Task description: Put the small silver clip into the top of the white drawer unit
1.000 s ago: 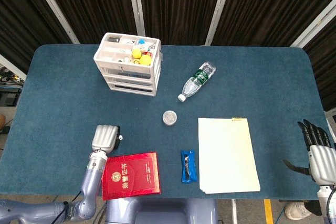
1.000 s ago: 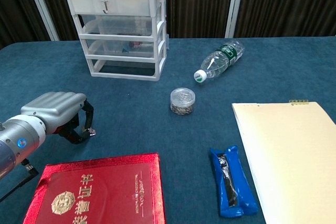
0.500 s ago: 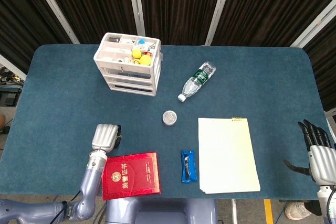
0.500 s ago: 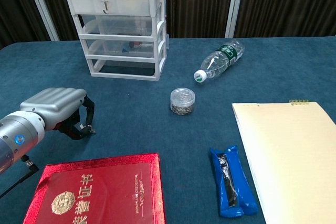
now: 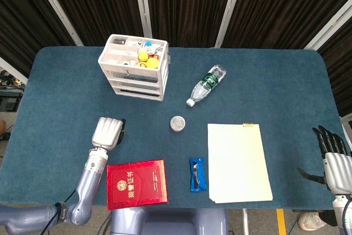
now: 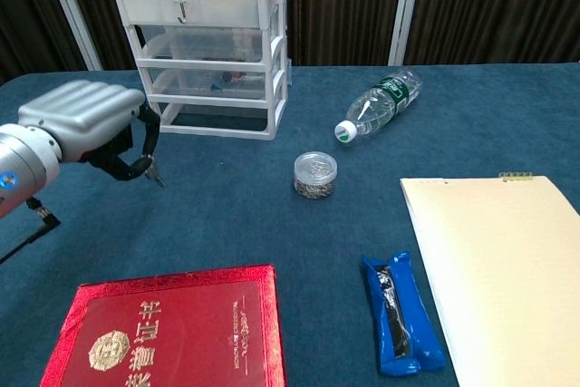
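Left hand point(image 6: 86, 129) fingers point(image 6: 145, 138) pinch the clip point(image 6: 154, 172), mostly hidden; right hand point(image 5: 333, 158) fingers spread, in plain view.

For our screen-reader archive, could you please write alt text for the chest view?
The robot's left hand holds a small silver clip above a blue table, short of the white drawer unit behind it. A plastic bottle, round tin, red booklet, blue packet and cream paper pad lie nearby.
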{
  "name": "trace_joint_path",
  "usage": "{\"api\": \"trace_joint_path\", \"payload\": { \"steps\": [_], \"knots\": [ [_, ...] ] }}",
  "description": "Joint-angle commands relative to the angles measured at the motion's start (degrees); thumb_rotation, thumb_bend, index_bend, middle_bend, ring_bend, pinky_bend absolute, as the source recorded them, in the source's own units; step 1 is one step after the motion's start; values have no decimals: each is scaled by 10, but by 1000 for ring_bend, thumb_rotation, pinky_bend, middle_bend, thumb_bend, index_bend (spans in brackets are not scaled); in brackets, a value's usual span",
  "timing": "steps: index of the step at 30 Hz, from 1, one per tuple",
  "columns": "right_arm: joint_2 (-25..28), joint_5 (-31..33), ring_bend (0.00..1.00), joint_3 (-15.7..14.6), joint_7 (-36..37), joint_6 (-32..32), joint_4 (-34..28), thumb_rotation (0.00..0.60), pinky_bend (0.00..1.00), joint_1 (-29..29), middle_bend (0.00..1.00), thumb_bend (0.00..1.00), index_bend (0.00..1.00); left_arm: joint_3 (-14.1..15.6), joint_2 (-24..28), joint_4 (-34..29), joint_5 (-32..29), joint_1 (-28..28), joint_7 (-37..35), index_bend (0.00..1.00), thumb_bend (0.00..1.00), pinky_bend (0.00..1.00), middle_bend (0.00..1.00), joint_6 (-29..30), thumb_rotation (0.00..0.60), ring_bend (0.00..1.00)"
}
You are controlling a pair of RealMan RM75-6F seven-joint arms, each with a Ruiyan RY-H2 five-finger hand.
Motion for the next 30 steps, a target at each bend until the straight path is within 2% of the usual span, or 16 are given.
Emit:
{"api": "trace_joint_path", "payload": {
  "steps": [1,5,9,16,24,30],
  "knots": [
    [0,0,0,0,-1,0,0,600,0,0,0,28,24,-14,30,-13,17,-15,3,573,451,777,1000,-4,600,898],
    [0,0,0,-1,-2,-1,-1,600,0,0,0,28,24,-25,62,-15,41,-32,6,576,453,777,1000,-15,600,897],
    [0,1,0,-1,-3,-2,-1,600,0,0,0,27,24,-20,95,14,94,-54,-4,573,449,777,1000,-36,600,895],
    [0,4,0,-1,-3,-3,-3,600,0,0,0,28,24,-30,116,61,124,-82,-51,568,446,777,1000,-69,600,889],
    [2,6,0,0,-1,-5,-5,600,0,0,0,28,24,-59,96,96,82,-104,-82,561,444,777,999,-94,600,883],
    [4,7,0,-1,3,-6,-7,600,0,-1,0,28,24,-71,99,97,36,-123,-99,575,443,776,997,-142,600,882]
  ]
}}
